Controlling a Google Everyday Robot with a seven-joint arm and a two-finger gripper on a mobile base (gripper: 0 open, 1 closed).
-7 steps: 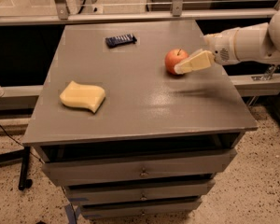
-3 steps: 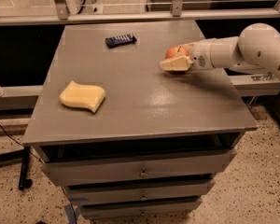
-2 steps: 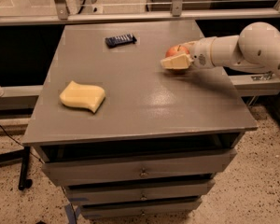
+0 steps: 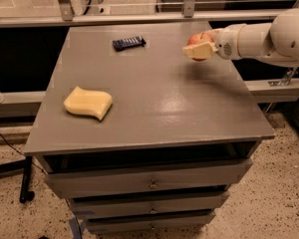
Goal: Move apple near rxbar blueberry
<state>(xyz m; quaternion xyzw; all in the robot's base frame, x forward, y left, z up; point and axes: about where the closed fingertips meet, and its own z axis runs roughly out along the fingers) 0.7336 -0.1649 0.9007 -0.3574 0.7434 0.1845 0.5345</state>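
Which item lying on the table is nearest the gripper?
The dark rxbar blueberry at the back; the yellow sponge lies farther. The gripper, back right, holds the apple.

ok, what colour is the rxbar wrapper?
Dark navy rxbar, faint light print, in the camera view. Gripper holds the apple to its right.

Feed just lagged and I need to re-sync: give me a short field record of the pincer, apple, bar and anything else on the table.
pincer: over the table's far right part, reaching in from the right, shut on the apple
apple: in the pincer, seemingly raised off the top
bar: flat at the far middle, left of the apple, apart from it
sponge: near left, alone
table: grey top
task: apple not yet set by the bar
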